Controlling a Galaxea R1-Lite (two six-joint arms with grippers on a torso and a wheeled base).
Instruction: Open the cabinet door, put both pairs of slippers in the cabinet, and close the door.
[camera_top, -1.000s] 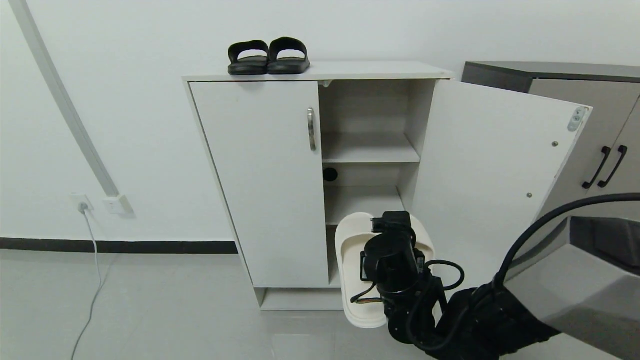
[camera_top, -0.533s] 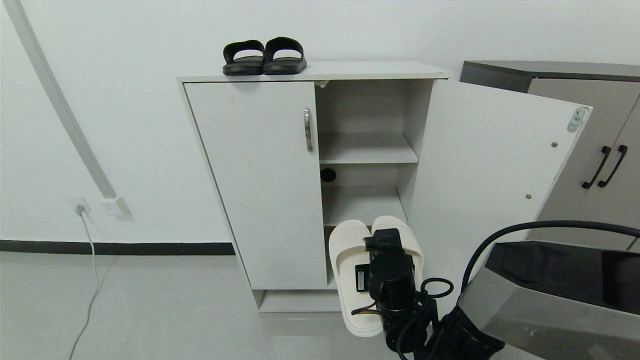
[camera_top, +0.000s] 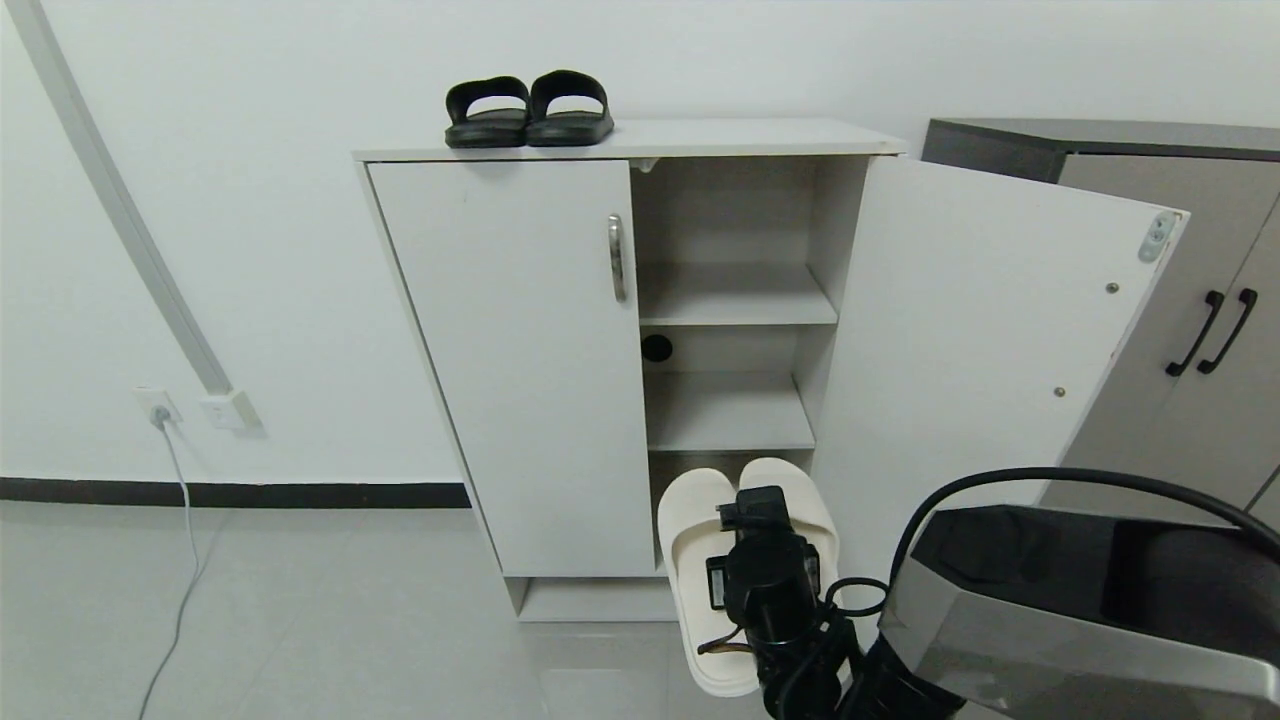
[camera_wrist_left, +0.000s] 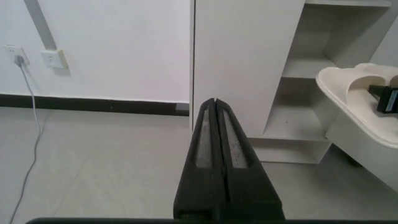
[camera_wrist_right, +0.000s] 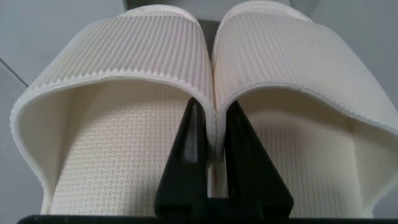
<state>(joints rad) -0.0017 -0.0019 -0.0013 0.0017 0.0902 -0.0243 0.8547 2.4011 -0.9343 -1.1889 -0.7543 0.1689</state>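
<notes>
Right gripper (camera_wrist_right: 214, 146) clamps 2 white slippers (camera_wrist_right: 124, 68) together, 1 finger (camera_wrist_right: 191, 155) under each strap, adjoining inner walls pinched between fingers. Toes lie beyond fingertips, at mouth of bottom compartment of cabinet (camera_top: 740, 135); heels trail behind, over floor (camera_top: 300, 620). Right door (camera_top: 980, 330) stands open beside gripper; left door (camera_top: 520, 370) shut. 2 black slippers (camera_top: 528, 108) sit side by side on cabinet top, well above fingers. Left gripper (camera_wrist_left: 215, 130) carries nothing, fingers pressed flat together, cabinet base ahead of tips.
</notes>
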